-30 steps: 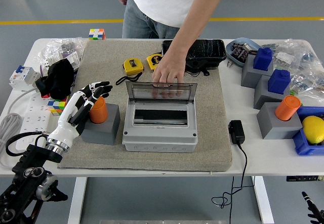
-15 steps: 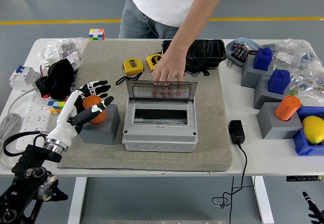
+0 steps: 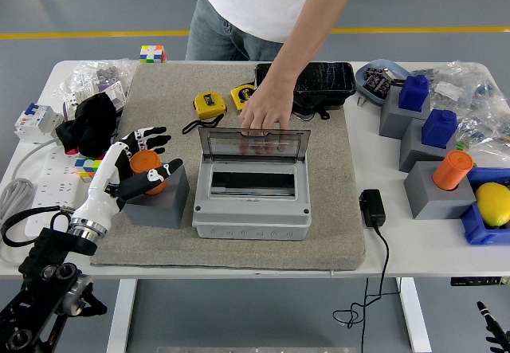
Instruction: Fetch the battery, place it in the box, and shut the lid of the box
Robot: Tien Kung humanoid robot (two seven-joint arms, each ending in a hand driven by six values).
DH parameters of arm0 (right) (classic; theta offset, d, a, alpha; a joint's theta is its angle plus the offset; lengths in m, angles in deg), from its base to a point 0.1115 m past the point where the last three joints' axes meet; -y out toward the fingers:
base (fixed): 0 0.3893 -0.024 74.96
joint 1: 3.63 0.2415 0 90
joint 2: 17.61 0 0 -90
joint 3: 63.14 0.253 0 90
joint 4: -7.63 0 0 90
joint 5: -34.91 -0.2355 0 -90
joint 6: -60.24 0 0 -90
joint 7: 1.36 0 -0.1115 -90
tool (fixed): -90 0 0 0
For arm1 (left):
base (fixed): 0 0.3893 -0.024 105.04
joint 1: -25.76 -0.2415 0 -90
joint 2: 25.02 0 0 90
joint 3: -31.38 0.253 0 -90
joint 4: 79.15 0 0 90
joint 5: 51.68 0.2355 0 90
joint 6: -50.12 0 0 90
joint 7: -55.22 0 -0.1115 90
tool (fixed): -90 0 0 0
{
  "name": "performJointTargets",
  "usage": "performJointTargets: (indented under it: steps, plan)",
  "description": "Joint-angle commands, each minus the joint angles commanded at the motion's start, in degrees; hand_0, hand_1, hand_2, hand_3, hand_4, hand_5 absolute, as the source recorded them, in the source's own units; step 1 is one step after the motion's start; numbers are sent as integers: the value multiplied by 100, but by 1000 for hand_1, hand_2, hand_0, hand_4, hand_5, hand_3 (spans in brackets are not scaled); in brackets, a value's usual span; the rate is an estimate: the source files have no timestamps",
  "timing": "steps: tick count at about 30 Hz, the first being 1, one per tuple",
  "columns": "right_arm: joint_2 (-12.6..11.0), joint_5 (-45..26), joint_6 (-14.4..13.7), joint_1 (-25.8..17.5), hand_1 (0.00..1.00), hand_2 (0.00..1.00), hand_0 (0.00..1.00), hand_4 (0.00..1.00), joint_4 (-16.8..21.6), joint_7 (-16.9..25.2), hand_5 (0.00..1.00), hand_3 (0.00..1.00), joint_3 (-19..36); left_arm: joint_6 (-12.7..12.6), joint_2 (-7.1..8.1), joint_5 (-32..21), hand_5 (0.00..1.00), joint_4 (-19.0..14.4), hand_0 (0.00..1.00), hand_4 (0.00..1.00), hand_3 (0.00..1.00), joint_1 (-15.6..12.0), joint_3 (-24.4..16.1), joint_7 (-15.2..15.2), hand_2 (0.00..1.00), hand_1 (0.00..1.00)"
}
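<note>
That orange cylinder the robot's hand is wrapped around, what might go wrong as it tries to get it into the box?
The left hand has its fingers only loosely curled around the orange battery, which sits in a grey holder, so it could slip or drag the holder along. The grey box has its clear lid propped up by a person's hand; if that lets go, the lid might drop and block the opening.

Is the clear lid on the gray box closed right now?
No, the clear lid stands raised at the back of the gray box, and a person's hand rests behind its top edge.
</note>
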Motion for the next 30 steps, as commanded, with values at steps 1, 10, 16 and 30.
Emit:
performJointTargets:
  steps: [1, 10, 16, 30]
  plan:
    - [0, 1, 0, 1, 811, 777, 818, 998, 0, 0, 998, 812, 3, -9, 0, 3, 117, 6, 792, 998, 686, 0, 0, 2, 690, 803]
    - [-12, 9, 2, 7, 811, 777, 819, 998, -3, 0, 998, 812, 29, -127, -19, 128, 89, 5, 795, 998, 675, -13, 4, 0, 675, 801]
    - [-8, 24, 5, 3, 811, 777, 819, 998, -3, 0, 998, 811, 49, -189, -23, 170, 103, 1, 696, 998, 652, -13, 11, 4, 657, 745]
    - [-11, 31, 10, 2, 811, 776, 819, 998, -11, -5, 998, 810, 58, -243, -30, 135, 63, 24, 331, 998, 379, -25, 93, 16, 388, 473]
